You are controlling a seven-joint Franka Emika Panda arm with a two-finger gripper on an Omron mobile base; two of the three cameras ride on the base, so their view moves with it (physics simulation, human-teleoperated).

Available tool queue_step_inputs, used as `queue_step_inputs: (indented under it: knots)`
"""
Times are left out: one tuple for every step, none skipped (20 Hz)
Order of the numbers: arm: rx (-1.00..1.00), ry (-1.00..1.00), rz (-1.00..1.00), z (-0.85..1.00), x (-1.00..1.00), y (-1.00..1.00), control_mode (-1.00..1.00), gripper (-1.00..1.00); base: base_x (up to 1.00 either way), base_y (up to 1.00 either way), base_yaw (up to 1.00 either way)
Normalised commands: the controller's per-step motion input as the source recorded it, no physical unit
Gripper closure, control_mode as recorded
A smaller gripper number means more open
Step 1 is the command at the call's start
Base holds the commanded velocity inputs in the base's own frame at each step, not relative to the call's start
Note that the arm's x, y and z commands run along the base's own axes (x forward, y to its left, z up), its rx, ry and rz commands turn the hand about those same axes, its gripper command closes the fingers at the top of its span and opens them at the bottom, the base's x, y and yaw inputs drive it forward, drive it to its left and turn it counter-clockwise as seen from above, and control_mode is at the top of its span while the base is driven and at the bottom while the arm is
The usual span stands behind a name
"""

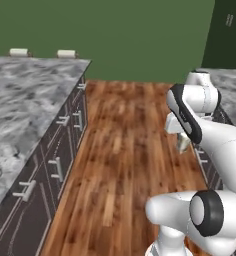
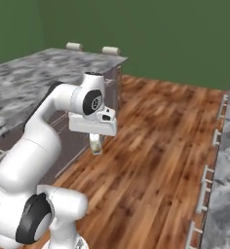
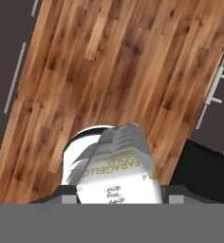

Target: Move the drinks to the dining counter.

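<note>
Hand (image 2: 96, 145) grips what looks like a drink carton (image 3: 117, 168), mid-carry; next, swing toward the desk (image 1: 25, 105) at nine o'clock.

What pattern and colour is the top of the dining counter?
The dining counter has a grey-white veined marble top, clearest in the left base view.

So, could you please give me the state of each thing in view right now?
gripper: shut on the drink carton, pointing down over the wood floor
drink carton: held between the jaws, lifted off any surface
dining counter: bare marble top
counter drawers: all closed
</note>
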Motion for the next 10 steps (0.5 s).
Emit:
queue_step_inputs:
  knots:
    - [0.00, 0.00, 0.00, 0.00, 0.00, 0.00, 1.00, 1.00, 1.00, -0.15, 0.13]
    - [0.00, 0.00, 0.00, 0.00, 0.00, 0.00, 1.00, 1.00, 1.00, -0.17, 0.13]
    - [0.00, 0.00, 0.00, 0.00, 0.00, 0.00, 1.00, 1.00, 1.00, -0.19, 0.13]
    - [0.00, 0.00, 0.00, 0.00, 0.00, 0.00, 1.00, 1.00, 1.00, -0.21, 0.14]
    - [0.00, 0.00, 0.00, 0.00, 0.00, 0.00, 1.00, 1.00, 1.00, -0.27, 0.14]
    - [0.00, 0.00, 0.00, 0.00, 0.00, 0.00, 1.00, 1.00, 1.00, -0.26, 0.12]
    - [0.00, 0.00, 0.00, 0.00, 0.00, 0.00, 1.00, 1.00, 1.00, -0.32, 0.10]
    - [0.00, 0.00, 0.00, 0.00, 0.00, 0.00, 1.00, 1.00, 1.00, -0.36, 0.09]
    - [0.00, 0.00, 0.00, 0.00, 0.00, 0.00, 1.00, 1.00, 1.00, -0.38, 0.09]
    - [0.00, 0.00, 0.00, 0.00, 0.00, 0.00, 1.00, 1.00, 1.00, -0.40, 0.09]
